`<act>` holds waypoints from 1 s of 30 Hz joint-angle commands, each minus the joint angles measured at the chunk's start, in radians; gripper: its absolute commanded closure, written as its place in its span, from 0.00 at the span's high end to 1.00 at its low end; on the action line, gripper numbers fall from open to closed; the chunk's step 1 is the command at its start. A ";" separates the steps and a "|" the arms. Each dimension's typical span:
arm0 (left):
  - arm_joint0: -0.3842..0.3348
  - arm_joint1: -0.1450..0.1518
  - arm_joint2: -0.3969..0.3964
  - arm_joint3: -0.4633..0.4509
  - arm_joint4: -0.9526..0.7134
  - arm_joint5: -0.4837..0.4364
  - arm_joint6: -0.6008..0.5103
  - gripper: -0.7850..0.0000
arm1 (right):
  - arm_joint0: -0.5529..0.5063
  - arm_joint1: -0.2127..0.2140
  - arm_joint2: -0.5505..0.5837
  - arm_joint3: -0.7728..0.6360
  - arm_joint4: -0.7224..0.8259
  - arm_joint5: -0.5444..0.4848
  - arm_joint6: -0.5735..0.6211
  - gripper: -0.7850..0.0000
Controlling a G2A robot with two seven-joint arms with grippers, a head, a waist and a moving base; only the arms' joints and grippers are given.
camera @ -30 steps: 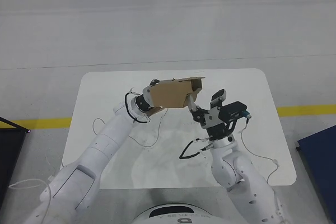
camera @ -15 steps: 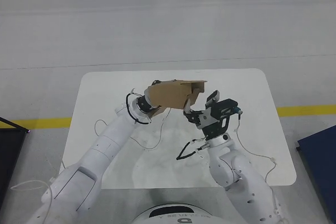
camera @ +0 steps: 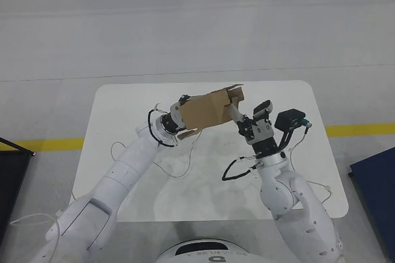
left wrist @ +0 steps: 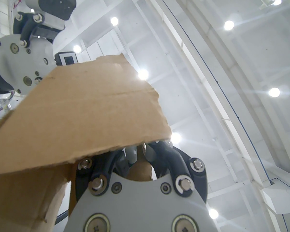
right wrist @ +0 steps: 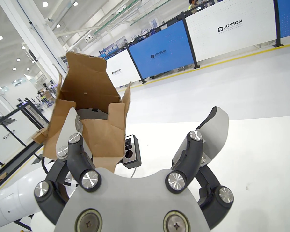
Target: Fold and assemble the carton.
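Left jaws pinch the brown cardboard carton (camera: 207, 110); right jaws gape beside its open end. Seemingly flap-folding: next, press flaps (right wrist: 116, 119) inward.

The carton (camera: 210, 110) is plain brown cardboard, matt and slightly fibrous, with ragged edges on its flaps. The right gripper (right wrist: 142, 121) has a brushed grey metal base plate, matt black plastic links joined by shiny metal screws, and smooth pale metal fingers (right wrist: 215, 131) edged with a rough black pad; the left gripper (left wrist: 137, 153) shows the same metal plate and black links. The table (camera: 131, 164) is smooth white with a dull sheen.
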 commanded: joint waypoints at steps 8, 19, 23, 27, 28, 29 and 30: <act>0.000 0.008 0.013 -0.013 -0.022 0.014 0.014 0.00 | -0.012 0.005 0.081 0.014 0.082 -0.060 0.014 1.00; 0.012 0.044 0.042 -0.035 -0.008 0.051 0.051 0.00 | 0.002 0.029 0.270 0.180 0.321 -0.330 0.201 1.00; 0.009 0.048 0.037 -0.030 -0.012 0.053 0.053 0.00 | 0.000 0.030 0.277 0.181 0.328 -0.340 0.208 1.00; 0.009 0.048 0.037 -0.030 -0.012 0.053 0.053 0.00 | 0.000 0.030 0.277 0.181 0.328 -0.340 0.208 1.00; 0.009 0.048 0.037 -0.030 -0.012 0.053 0.053 0.00 | 0.001 0.030 0.275 0.180 0.326 -0.339 0.209 1.00; 0.016 0.048 0.038 -0.037 -0.011 0.053 0.067 0.00 | 0.002 0.030 0.271 0.178 0.323 -0.340 0.213 1.00; 0.025 0.049 0.037 -0.051 -0.006 0.061 0.087 0.00 | 0.003 0.030 0.268 0.178 0.318 -0.343 0.217 1.00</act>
